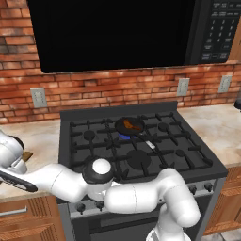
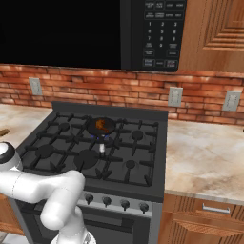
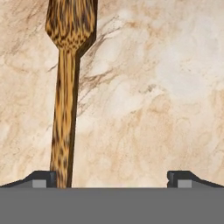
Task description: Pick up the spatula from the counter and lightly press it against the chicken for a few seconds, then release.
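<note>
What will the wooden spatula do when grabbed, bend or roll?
Probably won't bend: the spatula looks like solid wood. Its flat blade should stop it rolling on the counter. Thin handle, likely light, so nudges may slide it.

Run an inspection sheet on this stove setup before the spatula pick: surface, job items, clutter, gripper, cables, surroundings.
surface: beige marbled counter on both sides of a black gas stove
job's things: wooden spatula lying flat on the left counter; chicken in a dark pan on a rear burner, blue flame under it
clutter: nothing seen
gripper: gripper open above the spatula, holding nothing; the handle lies beside one fingertip, not centred between the two
cables: nothing seen
surroundings: brick wall, microwave above the stove, wall outlets, wooden cabinets
</note>
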Robot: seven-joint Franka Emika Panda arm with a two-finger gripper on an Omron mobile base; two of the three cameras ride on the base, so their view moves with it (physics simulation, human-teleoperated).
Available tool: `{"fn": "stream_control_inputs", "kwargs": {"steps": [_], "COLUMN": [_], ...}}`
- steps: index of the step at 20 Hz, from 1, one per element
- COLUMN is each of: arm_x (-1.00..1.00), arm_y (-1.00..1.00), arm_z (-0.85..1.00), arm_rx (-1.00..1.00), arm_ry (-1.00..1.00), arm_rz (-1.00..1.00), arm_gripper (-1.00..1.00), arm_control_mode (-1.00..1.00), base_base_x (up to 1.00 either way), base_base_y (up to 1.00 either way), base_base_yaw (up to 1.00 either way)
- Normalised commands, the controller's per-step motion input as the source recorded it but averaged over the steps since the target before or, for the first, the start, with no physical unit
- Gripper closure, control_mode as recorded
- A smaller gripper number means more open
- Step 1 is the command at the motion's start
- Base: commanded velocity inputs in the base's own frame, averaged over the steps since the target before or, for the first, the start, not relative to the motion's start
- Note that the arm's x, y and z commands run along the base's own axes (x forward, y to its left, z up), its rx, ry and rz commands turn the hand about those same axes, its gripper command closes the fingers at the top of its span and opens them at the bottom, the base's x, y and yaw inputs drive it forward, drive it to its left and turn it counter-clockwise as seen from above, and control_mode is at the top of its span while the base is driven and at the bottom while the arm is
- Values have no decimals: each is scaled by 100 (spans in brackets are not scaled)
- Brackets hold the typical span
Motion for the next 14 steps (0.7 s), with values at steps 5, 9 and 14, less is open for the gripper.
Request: {"fn": "stream_control_inputs", "kwargs": {"steps": [5,9,14], "arm_x": [9,12,14], "arm_y": [0,1,6], "arm_z": [-9,-10,-10], "arm_rx": [0,0,0], "arm_ry": [0,0,0], "arm_rz": [0,0,0], "arm_gripper": [-100,-100,-100], "arm_control_mode": [-100,-100,-100], "base_base_x": [0,0,0], "base_base_y": [0,0,0], "base_base_yaw": [0,0,0]}}
